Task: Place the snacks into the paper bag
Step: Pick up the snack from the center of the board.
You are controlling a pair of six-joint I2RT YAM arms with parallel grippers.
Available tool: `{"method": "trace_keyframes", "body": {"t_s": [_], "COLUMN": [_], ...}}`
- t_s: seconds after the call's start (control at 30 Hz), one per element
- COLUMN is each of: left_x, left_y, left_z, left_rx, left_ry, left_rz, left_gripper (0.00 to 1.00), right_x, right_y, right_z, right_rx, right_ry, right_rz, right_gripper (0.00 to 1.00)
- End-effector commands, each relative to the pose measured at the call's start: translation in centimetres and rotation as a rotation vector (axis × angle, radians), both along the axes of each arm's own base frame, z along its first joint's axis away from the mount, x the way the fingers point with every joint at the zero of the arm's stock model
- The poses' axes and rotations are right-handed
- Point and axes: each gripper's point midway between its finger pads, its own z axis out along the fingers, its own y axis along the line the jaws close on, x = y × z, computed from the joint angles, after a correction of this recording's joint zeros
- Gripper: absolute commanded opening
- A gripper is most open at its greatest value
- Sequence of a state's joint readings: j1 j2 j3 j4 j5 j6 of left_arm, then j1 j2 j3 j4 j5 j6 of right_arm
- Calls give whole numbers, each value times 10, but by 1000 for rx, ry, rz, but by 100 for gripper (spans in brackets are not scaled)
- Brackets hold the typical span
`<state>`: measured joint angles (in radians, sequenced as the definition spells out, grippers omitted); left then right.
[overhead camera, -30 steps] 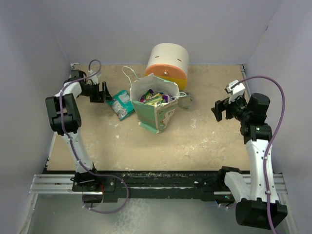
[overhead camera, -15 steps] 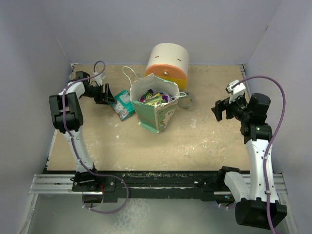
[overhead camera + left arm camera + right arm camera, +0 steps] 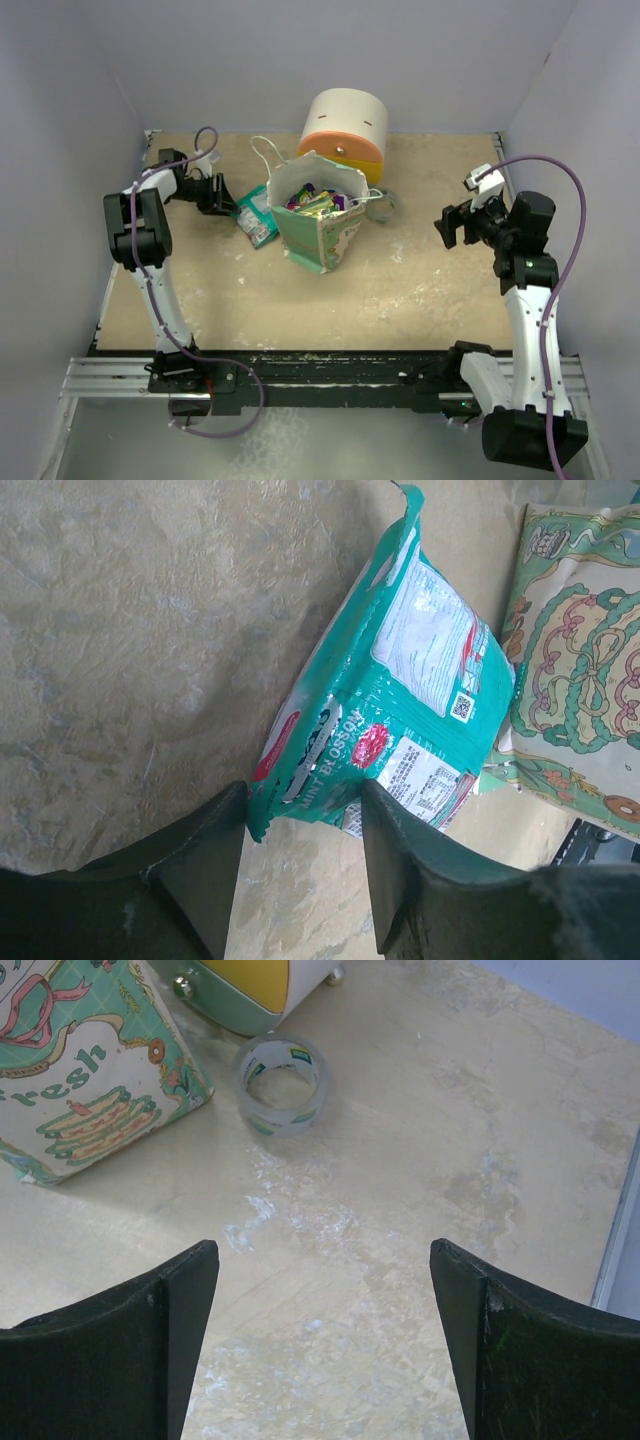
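Note:
A teal snack packet point(image 3: 256, 215) lies on the table just left of the mint-green paper bag point(image 3: 325, 245). My left gripper point(image 3: 222, 196) reaches it from the left. In the left wrist view the gripper point(image 3: 303, 805) has its jaws closed in on the packet's near end point(image 3: 400, 700), which looks bulged and tipped on edge. The bag point(image 3: 580, 680) stands just to the right of the packet. Several shiny snacks point(image 3: 318, 200), yellow-green and purple among them, show inside the bag's open top. My right gripper point(image 3: 450, 225) is open and empty, off to the bag's right, and it hangs over bare table in the right wrist view point(image 3: 320, 1260).
A round cream-orange-yellow drawer unit point(image 3: 345, 130) stands behind the bag. A clear tape ring point(image 3: 385, 205) lies to the bag's right and also shows in the right wrist view point(image 3: 282, 1082), next to the bag's printed side point(image 3: 80, 1060). Grey walls enclose the table.
My left gripper has moved in toward the packet and closed on its end. The packet has shifted slightly right and looks narrower from above. The right arm has not moved.

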<state>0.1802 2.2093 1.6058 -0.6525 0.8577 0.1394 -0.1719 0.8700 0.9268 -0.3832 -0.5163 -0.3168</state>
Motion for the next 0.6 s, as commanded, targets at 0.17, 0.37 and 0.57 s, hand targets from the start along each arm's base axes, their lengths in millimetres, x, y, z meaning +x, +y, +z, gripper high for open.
{"method": "trace_keyframes", "body": {"t_s": [0.17,0.37,0.57], "left_x": [4,5,4], "left_y": [-15,-19,-22], "left_z": [-7,-10,-8], "left_rx": [-105,-142,-171], "left_ry": [31,57,59], "left_rz": [5,16,23], "left_gripper": [55,63,54], "right_x": [2,3,4], "right_y": [0,0,0], "right_z": [6,5,5], "right_rx": [14,16,21], "right_ry": [-33,-30,-26], "right_rz": [2,2,6], "right_gripper": [89,89,89]}}
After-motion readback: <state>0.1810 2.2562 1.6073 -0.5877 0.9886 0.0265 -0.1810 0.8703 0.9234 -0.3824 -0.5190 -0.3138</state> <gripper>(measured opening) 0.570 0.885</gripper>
